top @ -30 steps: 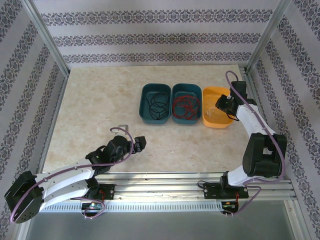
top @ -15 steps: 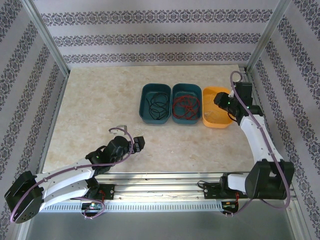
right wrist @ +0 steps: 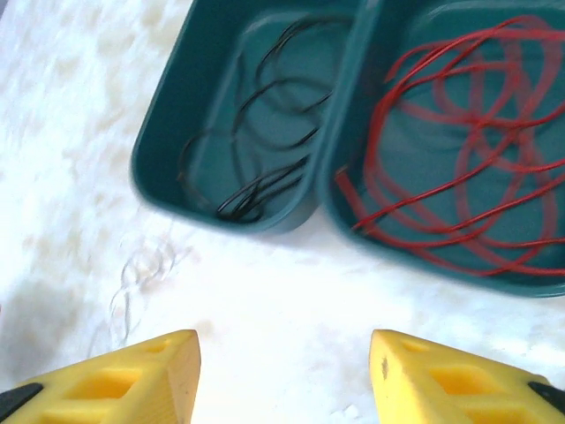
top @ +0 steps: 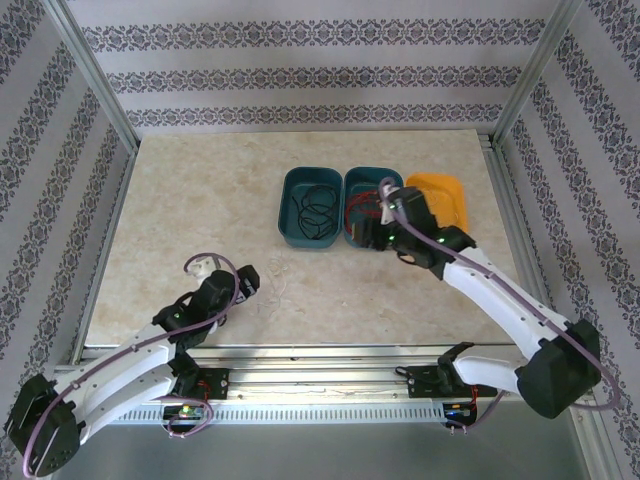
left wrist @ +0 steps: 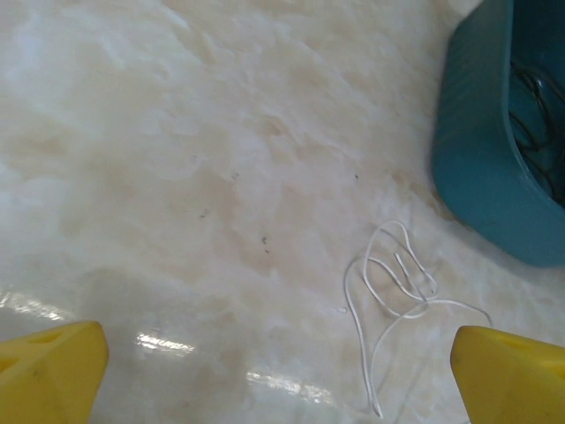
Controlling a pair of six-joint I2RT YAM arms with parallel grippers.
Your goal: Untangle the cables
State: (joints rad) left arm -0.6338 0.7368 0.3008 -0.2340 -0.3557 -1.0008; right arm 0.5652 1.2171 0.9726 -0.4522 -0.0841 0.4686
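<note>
A black cable (top: pixel 312 210) lies coiled in the left teal bin (top: pixel 290 232); it also shows in the right wrist view as the black cable (right wrist: pixel 256 168). The red cable (right wrist: pixel 459 177) fills the middle teal bin (top: pixel 352 190). A thin white cable (left wrist: pixel 393 287) lies loose on the marble table just in front of the left bin, seen faintly as the white cable (right wrist: pixel 141 269). My left gripper (top: pixel 245 281) is open and low, short of the white cable, with nothing between its fingers (left wrist: pixel 53 371). My right gripper (top: pixel 372 240) hangs open over the table in front of the two teal bins.
An orange bin (top: pixel 448 190) sits to the right of the teal bins, partly behind my right arm. The teal bin wall (left wrist: pixel 481 159) stands close beyond the white cable. Patterned walls and metal posts enclose the table.
My right arm has swung from the orange bin leftward to the front of the red-cable bin. My left gripper has moved to the left.
</note>
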